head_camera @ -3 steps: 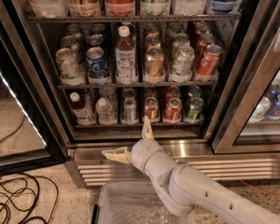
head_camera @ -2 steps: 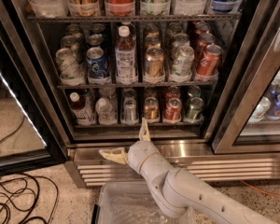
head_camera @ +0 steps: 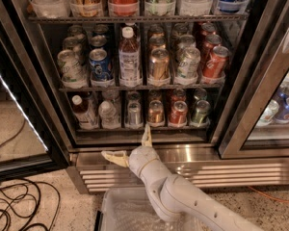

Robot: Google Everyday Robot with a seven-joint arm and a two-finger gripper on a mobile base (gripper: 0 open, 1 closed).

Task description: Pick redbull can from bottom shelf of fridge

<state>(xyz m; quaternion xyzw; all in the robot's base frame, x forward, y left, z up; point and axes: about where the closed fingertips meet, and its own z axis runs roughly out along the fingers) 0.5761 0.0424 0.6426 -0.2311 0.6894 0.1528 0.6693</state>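
The redbull can [head_camera: 134, 113] is slim and silvery and stands on the bottom shelf [head_camera: 135, 128] of the fridge [head_camera: 241, 170], between a clear bottle [head_camera: 108, 113] and a gold-copper can [head_camera: 155, 113]. My gripper [head_camera: 128, 146] is open wide, below and just in front of the shelf. One finger [head_camera: 146, 134] points up toward the shelf edge, slightly right of the redbull can. The other finger [head_camera: 113, 157] points left over the steel base. The gripper holds nothing.
A red can [head_camera: 177, 113] and a green can [head_camera: 200, 111] stand further right on the bottom shelf, and a brown bottle [head_camera: 82, 110] at its left. The open glass door [head_camera: 19, 114] is at the left. Black cables [head_camera: 14, 208] lie on the floor. A clear bin [head_camera: 130, 213] sits under my arm.
My gripper has shifted slightly to the left and stays open. The cans and bottles have not moved.
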